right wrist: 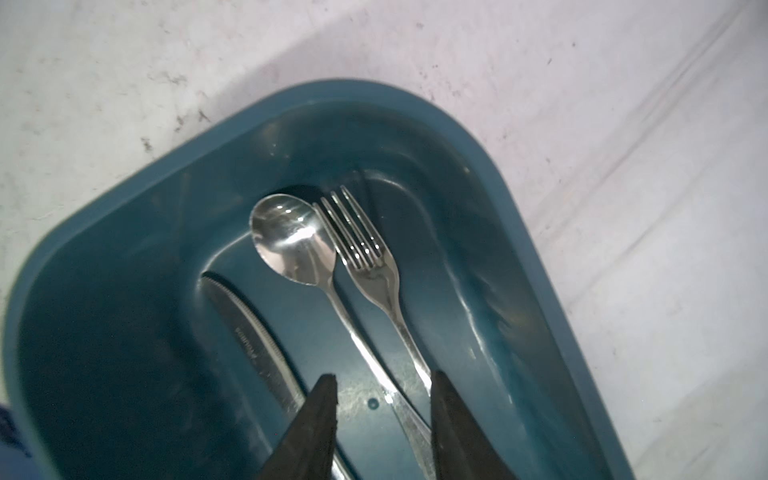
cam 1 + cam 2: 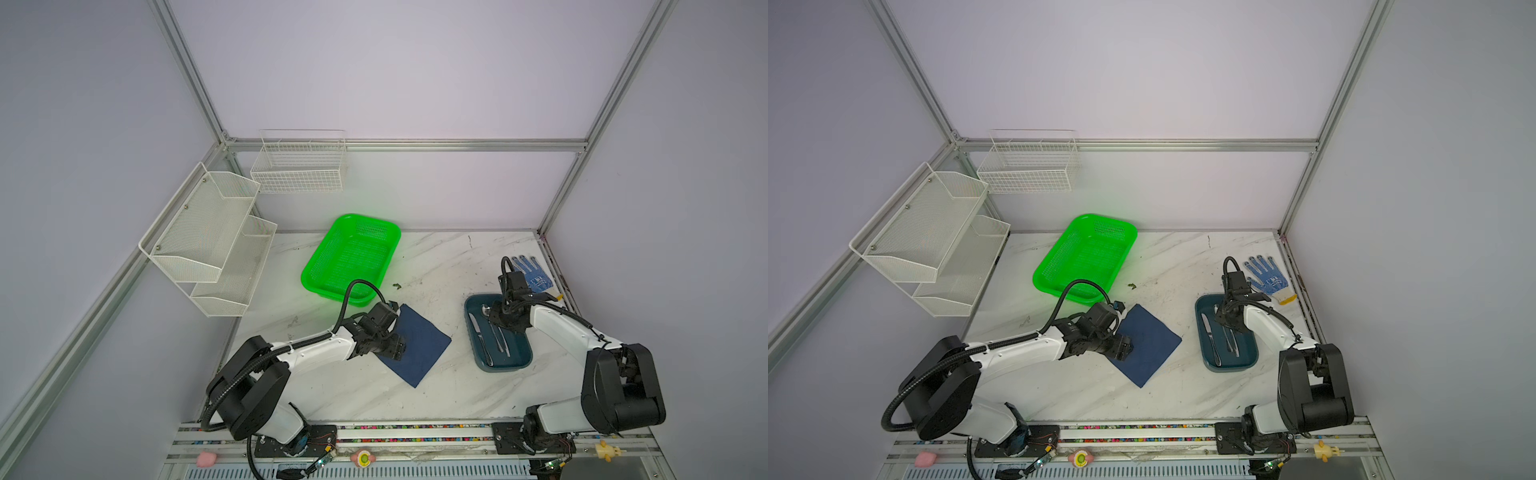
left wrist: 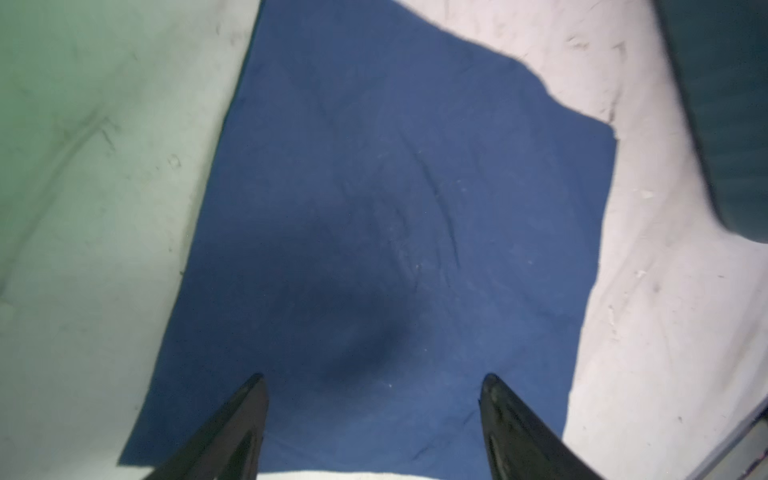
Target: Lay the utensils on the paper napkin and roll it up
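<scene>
- Napkin (image 2: 419,349) flat on the table (image 2: 449,386), turned corner-on like a diamond, between basket (image 2: 353,257) and tray (image 2: 468,332), touching neither.
- In the left wrist view, a few soft creases across the middle of the navy paper (image 3: 395,187).
- Left hand (image 3: 374,376) spread wide, gripping nothing, low over the napkin's side nearest its own arm.
- Dark shadow on the paper just ahead of that hand's fingers (image 3: 245,415); contact with the paper impossible to tell.
- In both top views, the same hand (image 2: 1125,351) covering the napkin's left corner.
- Utensils all in the tray (image 1: 124,199), not yet on the napkin, lengthwise, heads toward the tray's far end.
- Spoon (image 1: 291,237) and fork (image 1: 365,253) close together, bowl just beside the tines, handles converging toward the right hand.
- Knife (image 1: 249,328) on the spoon's other side, slightly apart, serrated edge showing.
- Right hand (image 1: 382,374) down inside the tray, jaws part-way apart, astride the spoon handle.
- One finger (image 1: 457,415) over the fork handle, the other (image 1: 316,415) over the knife; no clamp on anything visible.
- Glove (image 2: 1268,278) flat on the table beyond the tray, near the far right edge, apart from it.
- Mesh shelves (image 2: 208,241) on the left wall, wire rack (image 2: 299,166) on the rear wall.
</scene>
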